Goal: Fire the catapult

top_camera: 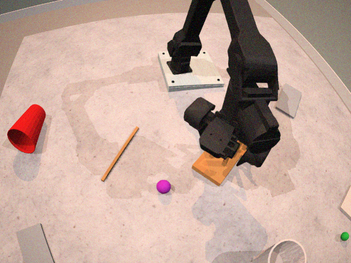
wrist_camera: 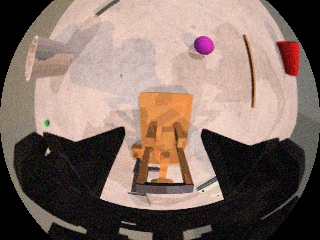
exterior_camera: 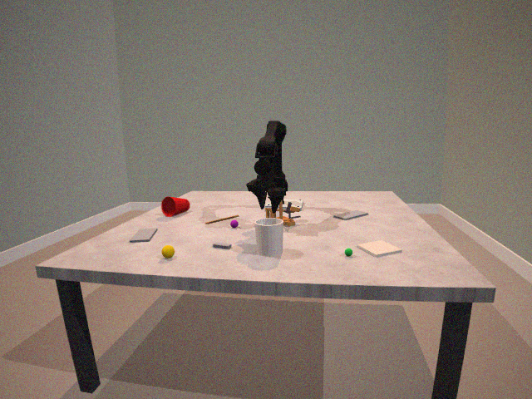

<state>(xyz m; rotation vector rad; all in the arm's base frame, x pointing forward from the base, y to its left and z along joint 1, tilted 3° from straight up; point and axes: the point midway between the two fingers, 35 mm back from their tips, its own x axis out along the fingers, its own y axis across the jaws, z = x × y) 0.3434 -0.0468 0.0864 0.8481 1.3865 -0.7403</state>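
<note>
White mug: the smooth, upright, handleless-looking white mug [top_camera: 286, 250] [exterior_camera: 269, 238] [wrist_camera: 47, 47], nearest the middle of the exterior frame's lower half, is the target; probably rigid and best left untouched.

Other balls: a small yellow ball [exterior_camera: 168, 251], lower left of the exterior frame, and a smaller glossy green ball [top_camera: 344, 235] [exterior_camera: 348, 252] [wrist_camera: 47, 123], lower right, would likely roll at a nudge.

Magenta ball: the smooth magenta ball [top_camera: 163, 186] [exterior_camera: 233, 224] [wrist_camera: 204, 45] lies farther back, below centre in the top frame, apart from the catapult. It looks light and firm; if it is the one to load, squeeze gently across its widest part, since a high pinch could squirt it away.

Orange catapult: the wooden-looking orange catapult [top_camera: 209, 166] [exterior_camera: 288, 222] [wrist_camera: 165, 107] stands on the tabletop [top_camera: 127, 223] [exterior_camera: 300, 268] [wrist_camera: 110, 82], right of centre in the top frame. Its cup looks empty. It should be stiff but light enough to slide; for aiming, grip the solid base or paired uprights, not the throwing arm, which may spring.

Fingers: the black gripper [top_camera: 231, 141] [exterior_camera: 268, 209] [wrist_camera: 163, 132] stands wide over the catapult, holding nothing.
</note>
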